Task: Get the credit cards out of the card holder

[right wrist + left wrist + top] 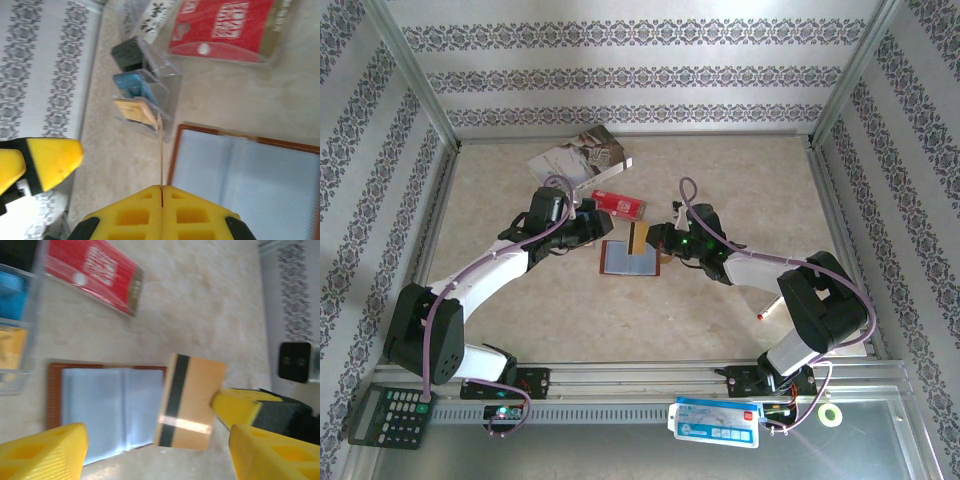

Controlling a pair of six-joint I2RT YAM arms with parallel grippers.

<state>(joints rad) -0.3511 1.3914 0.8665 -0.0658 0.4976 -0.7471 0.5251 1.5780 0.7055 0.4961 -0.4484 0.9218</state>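
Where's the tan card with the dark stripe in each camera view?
Top external: tan card at centre, at the open card holder's far edge.
Left wrist: card lower centre, right of the holder.
Right wrist: card edge-on at centre, pinched by the right gripper.
Shared landmark: red packet.

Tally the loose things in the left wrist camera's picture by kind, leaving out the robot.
Tan plastic card with a black stripe: 1
Open brown leather card holder with grey-blue lining: 1
Red flat packet: 1
Clear plastic tiered stand: 1
Cards in the stand (black, blue, yellow): 3
Total: 7
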